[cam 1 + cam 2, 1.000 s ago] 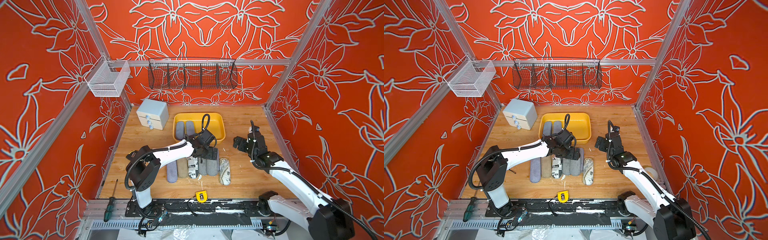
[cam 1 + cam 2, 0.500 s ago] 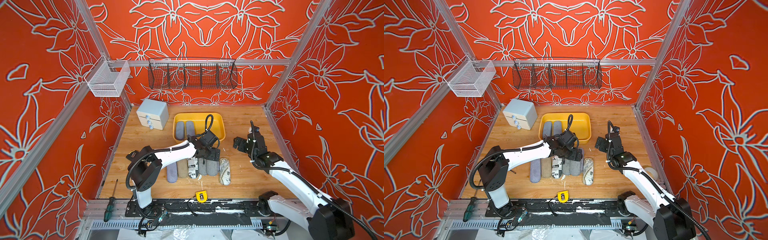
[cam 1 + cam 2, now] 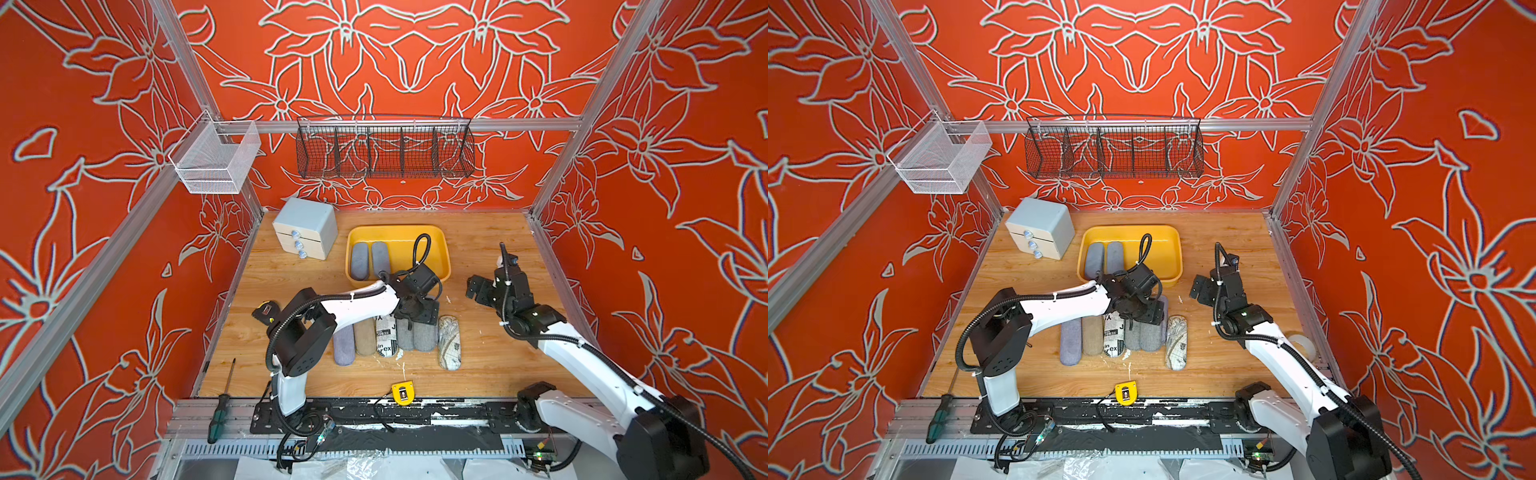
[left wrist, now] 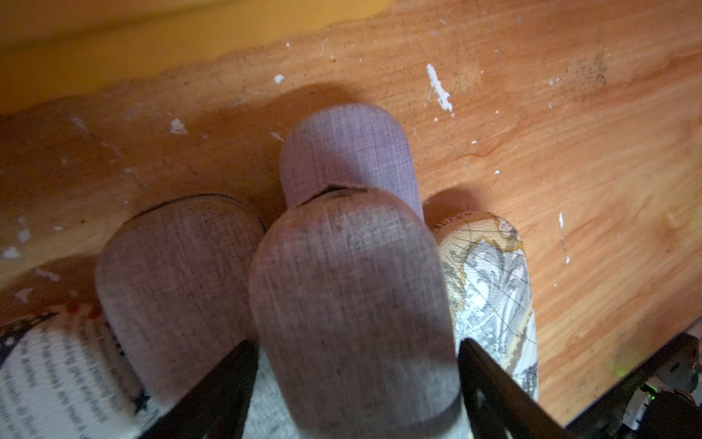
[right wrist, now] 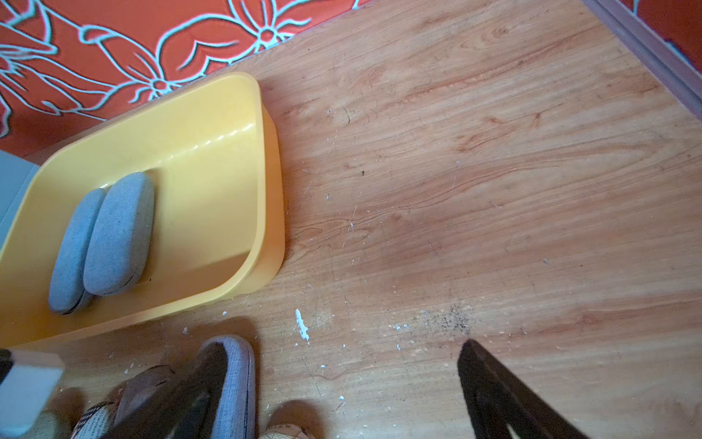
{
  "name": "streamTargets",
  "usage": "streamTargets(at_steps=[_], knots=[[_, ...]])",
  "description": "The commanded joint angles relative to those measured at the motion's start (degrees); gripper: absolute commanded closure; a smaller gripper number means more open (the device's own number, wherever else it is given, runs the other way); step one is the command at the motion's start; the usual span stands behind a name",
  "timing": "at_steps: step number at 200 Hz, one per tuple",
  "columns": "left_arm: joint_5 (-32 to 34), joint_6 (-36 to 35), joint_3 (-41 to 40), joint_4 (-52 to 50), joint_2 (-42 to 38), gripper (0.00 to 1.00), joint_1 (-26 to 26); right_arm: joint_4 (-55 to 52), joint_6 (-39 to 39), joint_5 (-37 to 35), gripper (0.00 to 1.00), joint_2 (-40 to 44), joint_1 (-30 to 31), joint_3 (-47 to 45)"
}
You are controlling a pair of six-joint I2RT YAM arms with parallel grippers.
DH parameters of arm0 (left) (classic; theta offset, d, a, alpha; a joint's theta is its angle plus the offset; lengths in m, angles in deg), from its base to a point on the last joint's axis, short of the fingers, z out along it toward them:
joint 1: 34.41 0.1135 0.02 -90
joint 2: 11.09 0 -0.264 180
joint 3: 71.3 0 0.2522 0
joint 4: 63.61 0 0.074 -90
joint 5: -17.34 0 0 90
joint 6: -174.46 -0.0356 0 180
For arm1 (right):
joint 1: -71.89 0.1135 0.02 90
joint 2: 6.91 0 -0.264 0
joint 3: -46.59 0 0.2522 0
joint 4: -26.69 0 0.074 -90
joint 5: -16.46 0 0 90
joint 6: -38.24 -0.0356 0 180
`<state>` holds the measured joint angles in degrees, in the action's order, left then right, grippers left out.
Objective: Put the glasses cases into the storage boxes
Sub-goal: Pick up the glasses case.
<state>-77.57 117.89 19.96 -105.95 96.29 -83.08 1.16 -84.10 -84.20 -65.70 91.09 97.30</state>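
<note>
Several glasses cases lie in a row on the wooden table: lavender [image 3: 344,347], tan [image 3: 365,338], newsprint [image 3: 385,338], two grey, map-printed [image 3: 449,345]. My left gripper [image 3: 419,320] is down on the row. In the left wrist view its fingers [image 4: 228,380] press both sides of a grey case [image 4: 353,289], whose far end rests over a lavender case [image 4: 349,152]. The yellow storage box [image 3: 440,245] behind holds two blue-grey cases [image 5: 117,232]. My right gripper [image 3: 478,289] hovers open over bare table right of the box, nothing between its fingers [image 5: 494,387].
A pale blue drawer cabinet [image 3: 305,227] stands left of the box. A yellow tape measure [image 3: 402,392] lies at the front edge and a screwdriver [image 3: 222,403] at the front left. Wire baskets [image 3: 384,151] hang on the back wall.
My left gripper has dropped onto the row of cases and its jaws have come in around the grey case. The right arm has not moved.
</note>
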Motion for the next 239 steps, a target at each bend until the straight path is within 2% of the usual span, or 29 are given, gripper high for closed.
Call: streamTargets(at_steps=[1,53,166,239], knots=[[0.0,0.1,1.6,-1.6,1.3,0.22,-0.6,-0.6,-1.1,-0.1,0.02,-0.3,-0.2,-1.1],[0.7,0.7,1.7,-1.8,1.2,0.35,-0.8,-0.3,-1.1,0.0,0.03,-0.6,-0.2,-1.3],[4.8,-1.3,7.4,-9.3,-6.2,0.38,-0.4,0.6,-1.1,0.7,0.03,-1.8,-0.3,-0.9],[3.0,-3.4,14.5,-10.9,-5.1,0.38,6.9,0.7,-1.0,0.8,0.03,-2.2,-0.3,-0.4]])
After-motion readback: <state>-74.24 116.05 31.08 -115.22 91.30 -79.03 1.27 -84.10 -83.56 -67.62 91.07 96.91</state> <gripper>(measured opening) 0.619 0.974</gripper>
